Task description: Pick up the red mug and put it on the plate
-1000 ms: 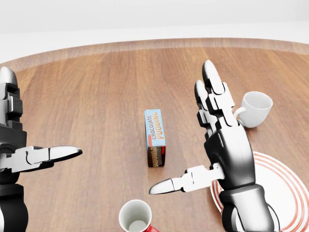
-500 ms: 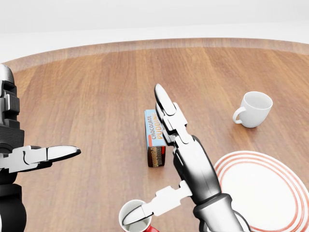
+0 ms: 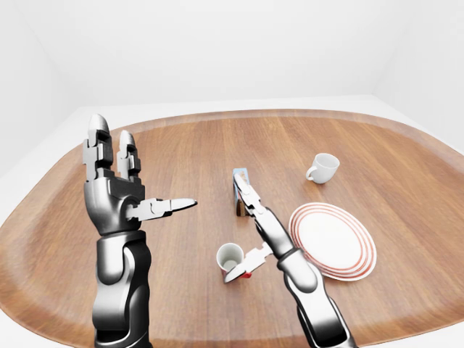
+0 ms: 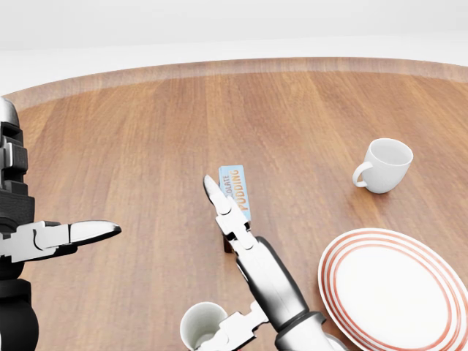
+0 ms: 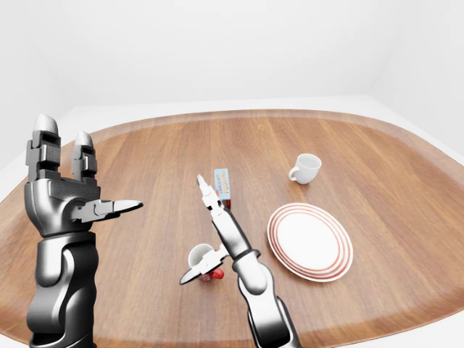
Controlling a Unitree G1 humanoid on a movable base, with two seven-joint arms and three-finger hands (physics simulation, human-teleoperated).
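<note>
The red mug (image 3: 230, 257) stands upright on the wooden table (image 3: 181, 152), near the bottom middle of the left-eye view; its inside is white and only a sliver of red shows. The white plate with red rings (image 3: 333, 239) lies to its right, empty. My right hand (image 3: 239, 230) is open and low beside the mug. Its fingers point away along the table and its thumb (image 4: 227, 333) reaches across the mug's right rim. My left hand (image 3: 145, 167) is open and empty, raised at the left, well apart from the mug.
A chocolate pudding box (image 4: 235, 189) lies just beyond my right fingertips. A white mug (image 3: 322, 167) stands above the plate in the view. The table's rounded edge runs well away from the red mug.
My right hand has swung down and left, from above the plate's left side to the red mug, and its thumb now lies at the rim. The left hand has stayed put.
</note>
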